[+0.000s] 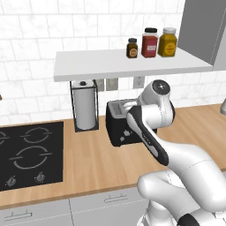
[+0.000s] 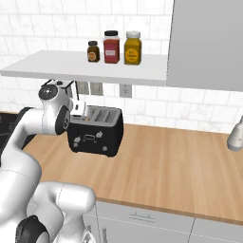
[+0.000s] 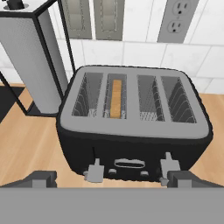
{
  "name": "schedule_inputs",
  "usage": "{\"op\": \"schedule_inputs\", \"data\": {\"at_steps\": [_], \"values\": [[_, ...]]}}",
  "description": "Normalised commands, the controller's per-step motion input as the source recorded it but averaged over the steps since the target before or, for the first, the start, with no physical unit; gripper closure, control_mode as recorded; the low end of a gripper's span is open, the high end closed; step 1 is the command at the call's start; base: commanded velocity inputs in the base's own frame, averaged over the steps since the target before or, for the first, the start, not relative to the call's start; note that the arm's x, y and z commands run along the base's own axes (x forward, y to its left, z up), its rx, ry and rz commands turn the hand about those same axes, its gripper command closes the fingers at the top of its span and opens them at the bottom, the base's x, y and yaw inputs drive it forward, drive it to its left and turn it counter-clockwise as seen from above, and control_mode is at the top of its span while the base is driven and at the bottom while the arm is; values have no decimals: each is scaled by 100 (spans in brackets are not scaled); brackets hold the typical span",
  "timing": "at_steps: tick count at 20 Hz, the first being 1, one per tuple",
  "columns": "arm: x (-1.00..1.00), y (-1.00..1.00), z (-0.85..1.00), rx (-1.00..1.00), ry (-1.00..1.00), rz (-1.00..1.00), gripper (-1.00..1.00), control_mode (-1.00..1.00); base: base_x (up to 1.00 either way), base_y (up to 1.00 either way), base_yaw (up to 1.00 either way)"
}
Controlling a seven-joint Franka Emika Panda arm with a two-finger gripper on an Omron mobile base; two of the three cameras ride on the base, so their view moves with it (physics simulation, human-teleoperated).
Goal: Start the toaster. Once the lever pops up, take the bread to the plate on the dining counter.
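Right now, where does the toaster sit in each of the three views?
Left base view: toaster mid-frame, partly behind the arm, right of the paper towel holder.
Right base view: toaster left of centre, below the shelf.
Hand view: toaster centre, seen from above.
Shared landmark: the wall outlet behind it.

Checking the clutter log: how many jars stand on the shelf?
3, in a row on the white shelf: small dark jar left, red jar middle, yellow jar right.
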Motion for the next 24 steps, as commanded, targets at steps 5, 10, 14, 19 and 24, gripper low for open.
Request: {"op": "schedule_inputs", "data": {"at_steps": [5,10,14,19,24], "values": [[0,0,0,0,0,0,-100,-100,0,0,0],[0,0,0,0,0,0,-100,-100,0,0,0],[0,0,0,0,0,0,-100,-100,0,0,0],[0,0,0,0,0,0,-100,-100,0,0,0],[-1,0,0,-1,0,-3,-100,-100,0,0,0]]}}
